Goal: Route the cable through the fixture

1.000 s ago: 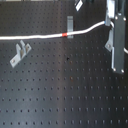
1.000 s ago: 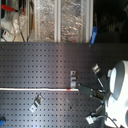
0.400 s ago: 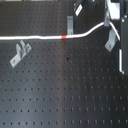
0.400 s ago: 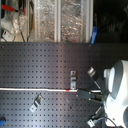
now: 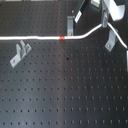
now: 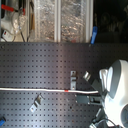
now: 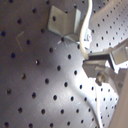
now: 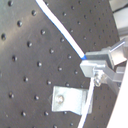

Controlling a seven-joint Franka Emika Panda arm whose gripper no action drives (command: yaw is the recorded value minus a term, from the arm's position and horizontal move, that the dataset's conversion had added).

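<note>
Turned slightly, the metal pincer (image 8: 95, 70) stays clamped on the thin white cable (image 5: 40, 38) over perforated black board (image 5: 65, 90).

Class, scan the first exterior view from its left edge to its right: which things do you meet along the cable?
Left brackets → red band → middle bracket → gripper, gripping the cable.

White cable (image 8: 60, 31) runs into the fingers (image 8: 99, 62) above a metal bracket (image 8: 69, 98)
</note>
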